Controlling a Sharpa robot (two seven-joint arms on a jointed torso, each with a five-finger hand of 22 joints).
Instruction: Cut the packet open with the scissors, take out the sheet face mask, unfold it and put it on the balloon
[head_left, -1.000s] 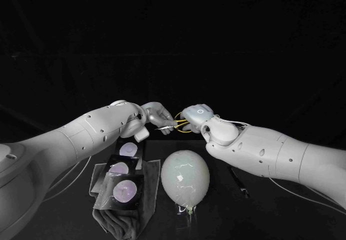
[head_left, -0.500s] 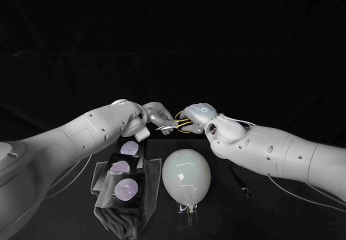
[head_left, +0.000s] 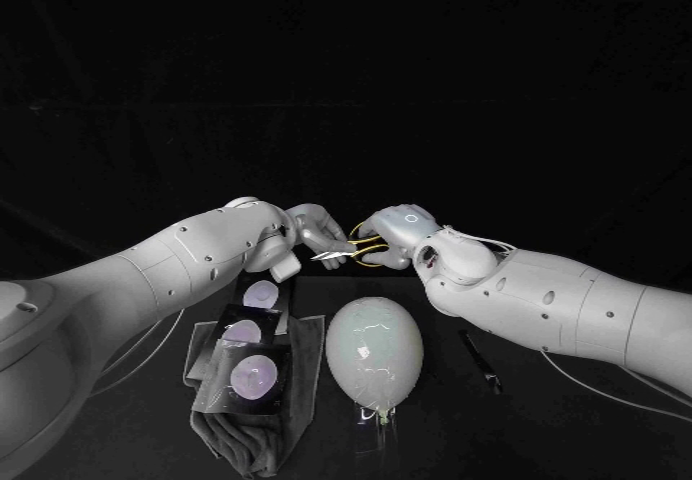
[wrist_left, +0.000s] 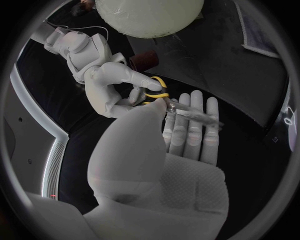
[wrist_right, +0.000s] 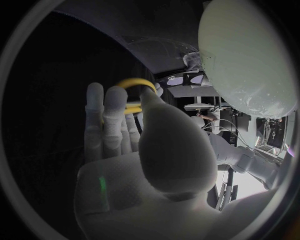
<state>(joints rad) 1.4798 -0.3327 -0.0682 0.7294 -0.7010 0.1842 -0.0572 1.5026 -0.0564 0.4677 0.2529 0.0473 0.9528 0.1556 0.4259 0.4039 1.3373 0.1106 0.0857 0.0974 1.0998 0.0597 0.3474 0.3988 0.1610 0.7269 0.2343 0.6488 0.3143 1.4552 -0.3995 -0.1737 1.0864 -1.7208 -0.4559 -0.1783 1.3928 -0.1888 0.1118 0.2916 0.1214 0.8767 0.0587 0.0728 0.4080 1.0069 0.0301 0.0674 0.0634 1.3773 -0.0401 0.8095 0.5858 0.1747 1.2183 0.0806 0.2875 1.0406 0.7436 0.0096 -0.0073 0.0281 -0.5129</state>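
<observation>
The scissors (head_left: 351, 253), with yellow handles and short silver blades, hang in the air behind the balloon, between both hands. My left hand (head_left: 307, 234) holds them at the blade end; the blades (wrist_left: 190, 113) lie across its fingers under the thumb. My right hand (head_left: 392, 231) has its fingers in the yellow handles (wrist_left: 154, 93), and its thumb meets a handle ring (wrist_right: 135, 84). The pale balloon (head_left: 374, 350) lies on the table in front of me. Several face-mask packets (head_left: 247, 350) lie in a row to its left.
The packets rest on a folded grey cloth (head_left: 257, 440) that reaches the table's near edge. A thin dark stick-like object (head_left: 480, 361) lies right of the balloon. The balloon (wrist_left: 150, 15) sits below both hands.
My right arm has swung slightly and its hand has turned a little at the handles. The left hand, scissors, balloon and packets stay where they were.
</observation>
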